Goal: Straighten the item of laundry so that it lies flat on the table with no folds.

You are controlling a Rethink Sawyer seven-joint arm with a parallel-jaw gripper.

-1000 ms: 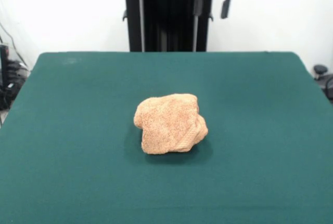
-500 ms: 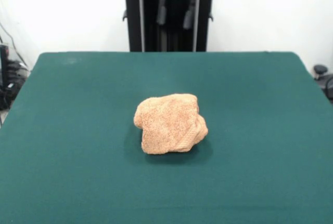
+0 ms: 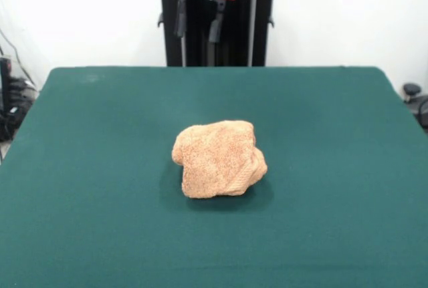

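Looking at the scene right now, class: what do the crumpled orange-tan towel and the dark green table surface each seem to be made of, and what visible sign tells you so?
The crumpled orange-tan towel looks like terry cloth: its surface is nubby and matte, and it bunches in soft rounded folds. The dark green table surface appears to be a smooth, matte fabric covering, perhaps felt; it shows no shine, though its weave cannot be made out.

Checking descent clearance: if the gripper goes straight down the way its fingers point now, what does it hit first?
Probably bare table near its far edge, not the towel. The gripper hangs open, fingers pointing down, high at the far side; the crumpled towel lies well nearer the camera. Depth from this single view is uncertain.
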